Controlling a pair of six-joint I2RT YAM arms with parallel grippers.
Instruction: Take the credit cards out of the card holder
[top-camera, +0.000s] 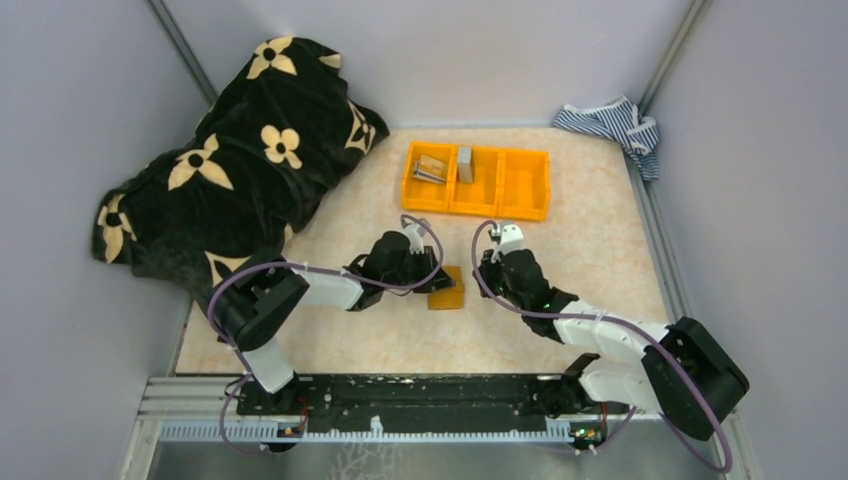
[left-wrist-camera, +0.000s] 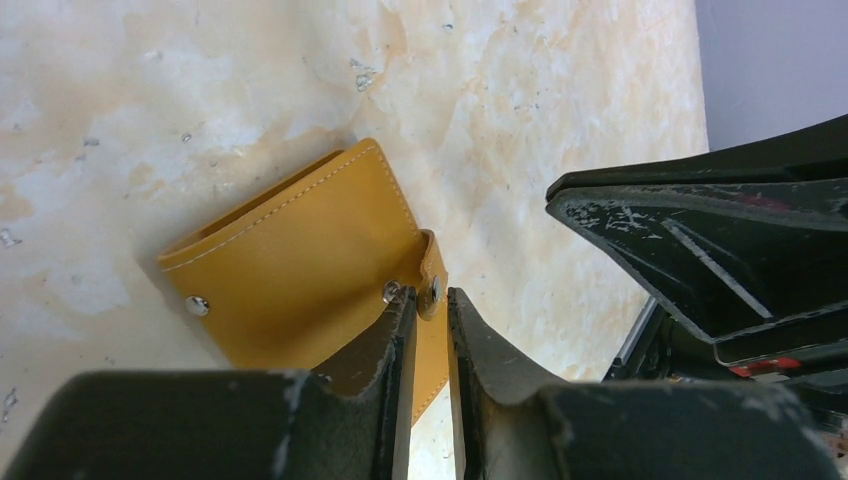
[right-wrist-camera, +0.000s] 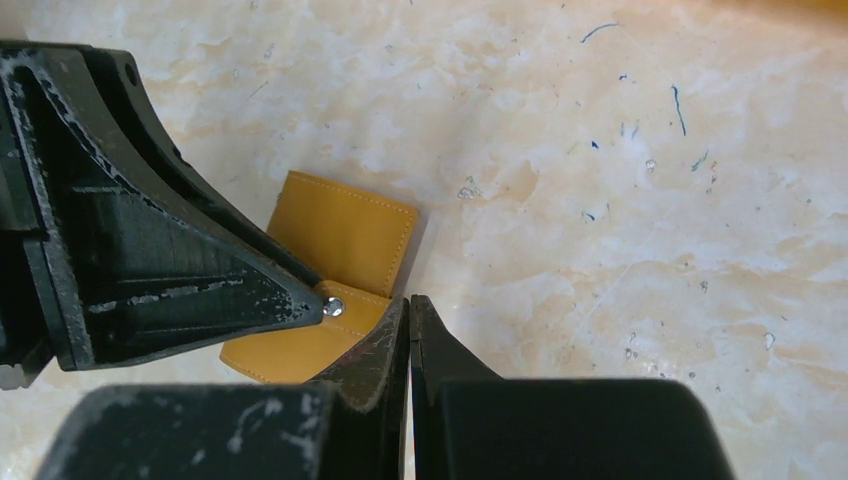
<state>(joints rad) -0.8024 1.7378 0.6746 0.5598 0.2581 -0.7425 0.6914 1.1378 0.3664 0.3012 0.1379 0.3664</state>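
Left gripper had its jaws almost closed, pinching the snap tab of the card holder, which lay on the tabletop between the two arms. Right gripper sat just beside the holder's edge, jaws pressed together, nothing in them. Further back: an orange bin, and a black flowered blanket.

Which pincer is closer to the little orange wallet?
Left. The left pincer pinches the snap tab of the card holder; the right pincer sits shut just beside it, apparently gripping nothing.
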